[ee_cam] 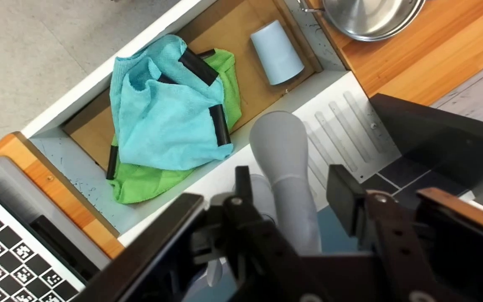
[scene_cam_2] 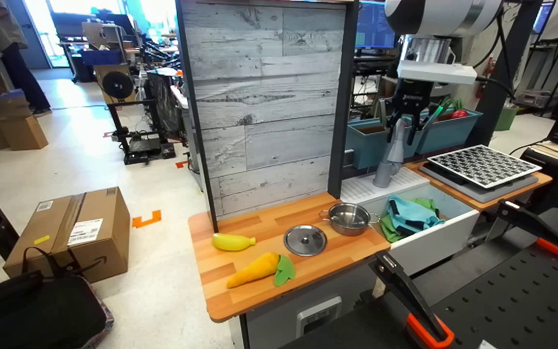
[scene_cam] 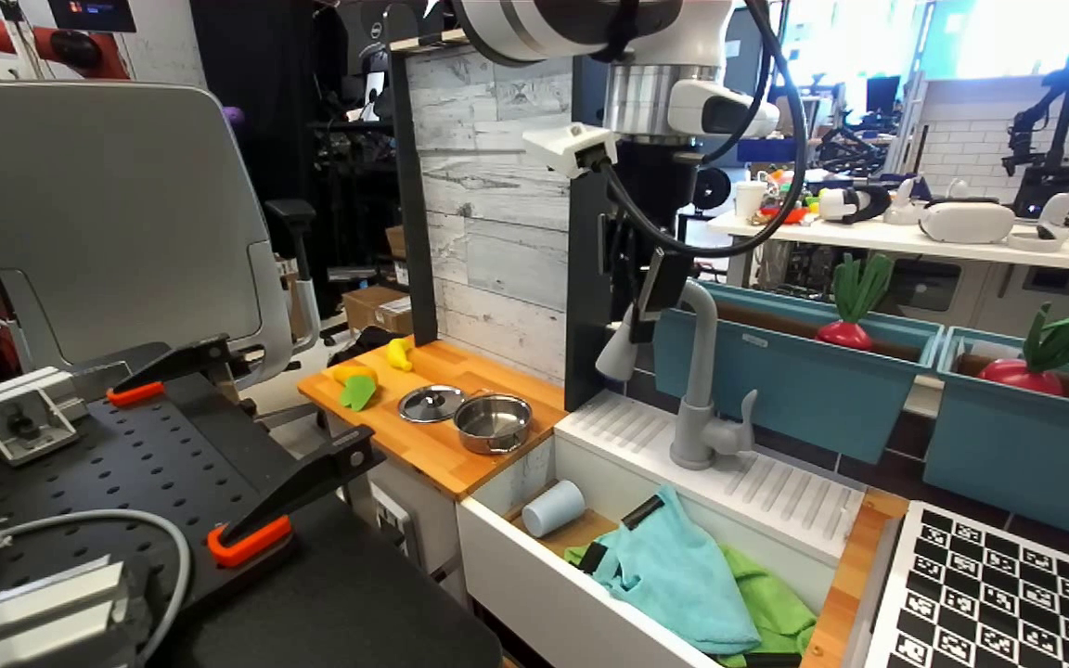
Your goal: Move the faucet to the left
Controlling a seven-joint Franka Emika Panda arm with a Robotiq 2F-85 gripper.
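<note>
The faucet is a grey gooseneck tap. Its stem [scene_cam: 701, 371] stands upright on the white sink ledge, and its spout arches over to a wide nozzle. In an exterior view the nozzle [scene_cam: 618, 354] hangs left of the stem. The faucet also shows in an exterior view [scene_cam_2: 395, 150]. In the wrist view the spout [ee_cam: 280, 147] runs up between my fingers. My gripper [ee_cam: 292, 188] is open, with one finger on each side of the spout and visible gaps to both. The gripper is above the sink in both exterior views [scene_cam: 653, 295] [scene_cam_2: 401, 138]. The handle [scene_cam: 746, 422] stands beside the stem.
The sink basin holds blue [ee_cam: 170, 126] and green cloths and a light blue cup [ee_cam: 277, 52]. A steel pot [scene_cam: 493, 422] and lid [scene_cam_2: 305, 240] sit on the wooden counter. A dark post [scene_cam: 588, 232] and teal planters [scene_cam: 776, 380] stand close to the faucet.
</note>
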